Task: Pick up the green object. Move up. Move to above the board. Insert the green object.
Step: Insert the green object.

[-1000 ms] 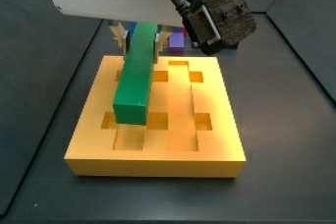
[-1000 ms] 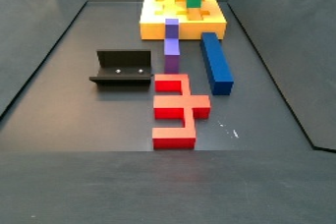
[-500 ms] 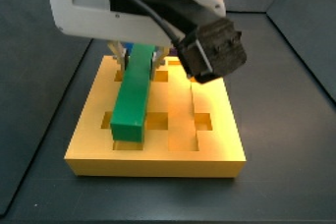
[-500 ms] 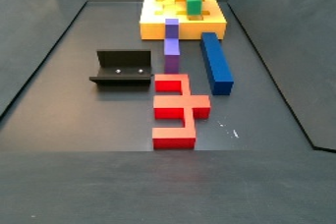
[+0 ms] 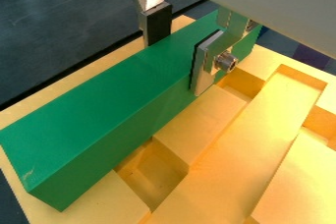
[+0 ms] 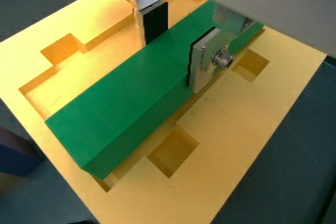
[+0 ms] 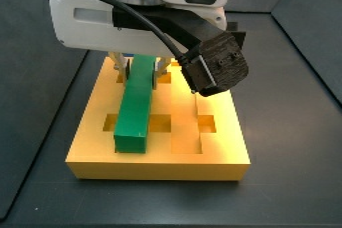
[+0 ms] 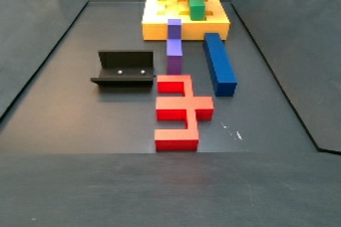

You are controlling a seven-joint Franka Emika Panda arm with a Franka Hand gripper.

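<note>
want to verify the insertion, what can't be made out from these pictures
- Side view: the arm's body hides the green object's far end.
- Side view: the board is too small to judge seating.
- Wrist view: the bar hides the groove beneath it; fingers clamp its sides.

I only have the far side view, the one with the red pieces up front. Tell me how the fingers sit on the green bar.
Observer: In both wrist views the gripper has one silver finger on each long side of the green object, apparently clamping it.
Operator: Report where the bar sits over the board.
Observer: In a side view it is held lengthwise just above a groove of the board, near end low over a square hole.
Operator: Say what's beside the board.
Observer: A purple block and blue bar lie just in front.
</note>
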